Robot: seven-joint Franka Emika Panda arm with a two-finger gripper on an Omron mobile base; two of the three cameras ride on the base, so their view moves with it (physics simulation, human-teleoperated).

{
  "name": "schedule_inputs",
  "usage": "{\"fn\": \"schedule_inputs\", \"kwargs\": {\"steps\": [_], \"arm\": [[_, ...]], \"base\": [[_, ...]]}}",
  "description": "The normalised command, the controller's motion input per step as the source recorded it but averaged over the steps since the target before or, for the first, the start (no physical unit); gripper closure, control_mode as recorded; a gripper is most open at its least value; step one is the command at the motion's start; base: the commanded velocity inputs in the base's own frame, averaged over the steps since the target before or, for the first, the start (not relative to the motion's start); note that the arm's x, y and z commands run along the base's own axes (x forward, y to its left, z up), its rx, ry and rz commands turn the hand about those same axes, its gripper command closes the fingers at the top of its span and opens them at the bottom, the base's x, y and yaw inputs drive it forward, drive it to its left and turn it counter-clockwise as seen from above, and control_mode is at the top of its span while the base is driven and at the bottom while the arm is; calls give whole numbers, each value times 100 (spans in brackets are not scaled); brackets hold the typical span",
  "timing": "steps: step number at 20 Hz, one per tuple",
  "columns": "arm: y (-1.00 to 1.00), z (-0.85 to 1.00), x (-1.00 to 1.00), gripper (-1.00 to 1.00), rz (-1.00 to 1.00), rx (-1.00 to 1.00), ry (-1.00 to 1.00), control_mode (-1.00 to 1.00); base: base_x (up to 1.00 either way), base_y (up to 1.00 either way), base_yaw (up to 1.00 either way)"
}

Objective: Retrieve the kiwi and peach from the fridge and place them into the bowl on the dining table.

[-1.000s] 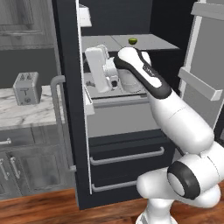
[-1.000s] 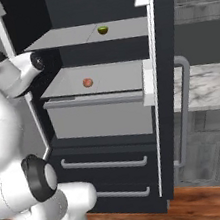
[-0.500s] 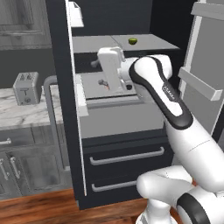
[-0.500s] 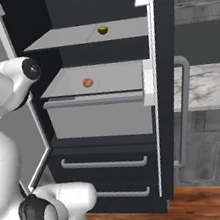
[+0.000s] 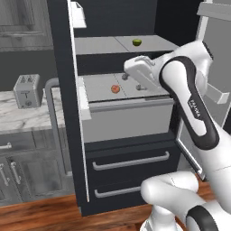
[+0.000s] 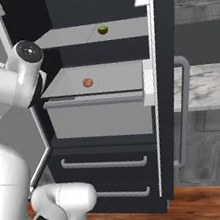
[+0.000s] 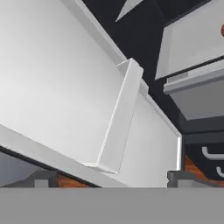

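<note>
**Desk:** Swinging across since half a second ago, is it?

**Photographer:** Yes. The arm has carried its gripper (image 7: 111, 178) from the hinge side of the fridge (image 5: 63, 113) toward its right-hand door. The fingertips stand well apart, jaws open, holding nothing.

**Desk:** Progress?

**Photographer:** Doors open, neither fruit picked, I'd judge. Both pickups and both deliveries are left.

**Desk:** Front to back?

**Photographer:** Nearest, the fridge's two flat black drawers (image 5: 131, 162) with slim grey bar pulls. Above them, a matte grey bin pushed shut. On its smooth lid sits the peach (image 5: 115, 89), a small orange-red ball, just left of the hand. Deeper and higher in the fridge, the kiwi (image 5: 137, 42), a tiny olive-green sphere, rests on the upper grey shelf (image 5: 99, 45).
</note>
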Motion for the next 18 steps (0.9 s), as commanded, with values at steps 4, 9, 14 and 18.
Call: {"fn": "schedule_inputs", "kwargs": {"steps": [4,9,14,18], "arm": [[-76,-7,-46,-100,0,-48,-18,-100],[-27,-19,-53,-100,0,-38,-25,-100],[-1,-43,-41,-100,0,-32,-20,-100],[-7,-28,-32,-100,0,-23,-10,-100]], "base": [[0,0,0],[0,0,0],[0,0,0],[0,0,0]]}}
